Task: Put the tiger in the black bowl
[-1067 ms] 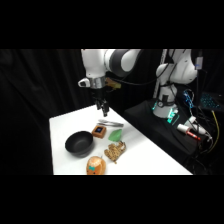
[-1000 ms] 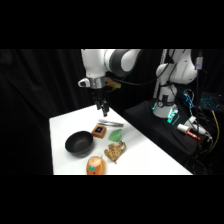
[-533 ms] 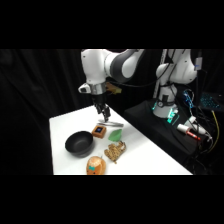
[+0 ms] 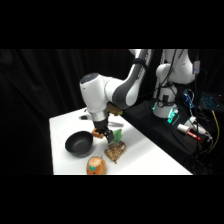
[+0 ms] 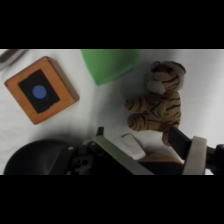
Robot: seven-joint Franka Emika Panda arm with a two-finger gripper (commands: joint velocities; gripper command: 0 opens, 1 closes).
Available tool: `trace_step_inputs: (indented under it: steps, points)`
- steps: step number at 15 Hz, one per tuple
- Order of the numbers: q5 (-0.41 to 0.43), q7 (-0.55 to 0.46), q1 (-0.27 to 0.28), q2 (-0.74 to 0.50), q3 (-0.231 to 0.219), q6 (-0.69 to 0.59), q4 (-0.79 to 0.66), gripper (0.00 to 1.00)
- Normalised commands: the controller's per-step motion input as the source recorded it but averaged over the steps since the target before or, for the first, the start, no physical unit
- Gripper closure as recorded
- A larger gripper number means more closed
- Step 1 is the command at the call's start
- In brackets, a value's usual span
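The tiger (image 5: 157, 102), tan with dark stripes, lies on the white table right of centre in the wrist view. In the side view the tiger (image 4: 115, 151) lies right of the black bowl (image 4: 79, 144). My gripper (image 5: 155, 147) is open, and its fingers (image 5: 192, 150) stand at either side of the tiger's near end without closing on it. From the side, the gripper (image 4: 106, 135) hangs low just above and behind the tiger. Part of the bowl (image 5: 35, 157) shows dark at the lower left of the wrist view.
A brown block (image 5: 41, 90) with a black top and blue dot lies to the tiger's left. A green object (image 5: 110, 64) sits just beyond the tiger. An orange ball (image 4: 96, 166) rests near the table's front edge. Metal tongs (image 5: 10, 55) show in a corner.
The arm has swung down and forward, from above the brown block to just over the tiger. The objects have stayed in place.
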Motion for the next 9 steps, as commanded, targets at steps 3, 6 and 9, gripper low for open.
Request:
trace_step_inputs:
  steps: [3,6,9]
  points:
    - [0.104,-0.21,-0.002,0.36,0.07,0.02,0.32,0.0]
    - [0.15,-0.26,-0.06,0.31,0.081,-0.07,0.28,0.0]
    - [0.164,-0.27,-0.091,0.28,0.116,-0.16,0.27,0.0]
